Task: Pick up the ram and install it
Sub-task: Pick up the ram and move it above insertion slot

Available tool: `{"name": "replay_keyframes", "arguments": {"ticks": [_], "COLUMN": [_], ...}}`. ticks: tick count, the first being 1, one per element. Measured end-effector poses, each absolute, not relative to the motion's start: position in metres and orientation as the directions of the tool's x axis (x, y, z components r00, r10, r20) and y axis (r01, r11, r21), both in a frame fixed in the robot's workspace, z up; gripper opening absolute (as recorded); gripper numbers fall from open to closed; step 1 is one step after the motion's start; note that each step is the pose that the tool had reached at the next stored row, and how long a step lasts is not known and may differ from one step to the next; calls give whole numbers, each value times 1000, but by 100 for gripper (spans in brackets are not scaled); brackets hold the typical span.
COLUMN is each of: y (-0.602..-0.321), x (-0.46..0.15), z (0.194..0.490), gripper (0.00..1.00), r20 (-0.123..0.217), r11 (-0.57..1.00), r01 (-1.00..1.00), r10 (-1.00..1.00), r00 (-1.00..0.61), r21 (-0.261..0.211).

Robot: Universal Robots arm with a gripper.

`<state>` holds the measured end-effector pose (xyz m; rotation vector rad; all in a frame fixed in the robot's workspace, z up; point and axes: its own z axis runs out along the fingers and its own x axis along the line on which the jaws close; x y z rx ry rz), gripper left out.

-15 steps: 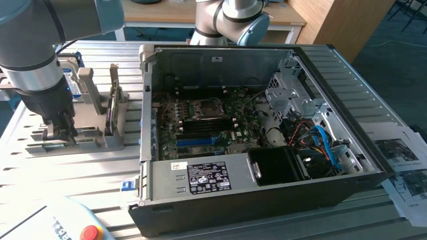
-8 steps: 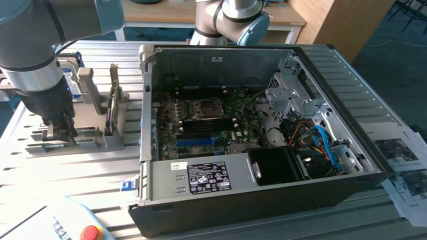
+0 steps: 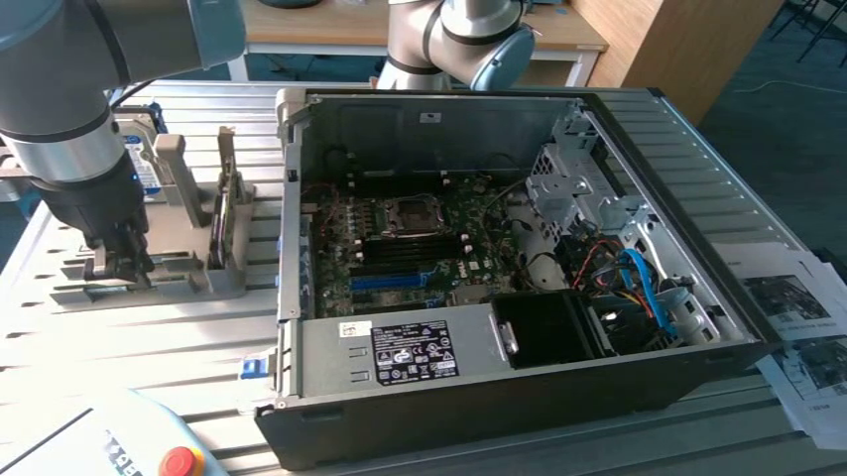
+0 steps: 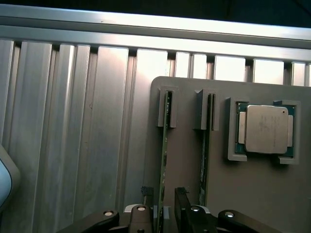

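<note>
In the wrist view two green ram sticks stand on edge in a grey holder point(image 4: 189, 160). My gripper point(image 4: 164, 196) is open and straddles the near end of one ram stick point(image 4: 165, 145), one black finger on each side and a small gap to each. The other ram stick point(image 4: 206, 145) stands beside it, outside the fingers. In the exterior view my gripper point(image 3: 117, 266) is lowered onto the grey holder point(image 3: 198, 283), at the exterior view's left of the open computer case point(image 3: 530, 387). Black memory slots point(image 3: 391, 281) lie on the green motherboard inside the case.
A processor chip point(image 4: 265, 128) sits in a pocket of the holder beside the ram sticks. Ribbed metal tabletop point(image 4: 73, 121) surrounds the holder. A hard drive point(image 3: 143, 159) stands behind my arm. A pendant with a red button point(image 3: 179, 462) lies at the front, and papers point(image 3: 800, 317) at the exterior view's right.
</note>
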<state>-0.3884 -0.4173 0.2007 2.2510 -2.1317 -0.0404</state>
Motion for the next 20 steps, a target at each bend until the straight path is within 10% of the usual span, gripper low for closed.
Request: {"name": "replay_keyframes", "arguments": {"ticks": [20], "y": [-417], "x": [-388], "z": [199], "gripper": [31], "r20": [9], "r11": [-54], "r01": [-997], "r10": [-998], "r00": [55], "r21": [48]}}
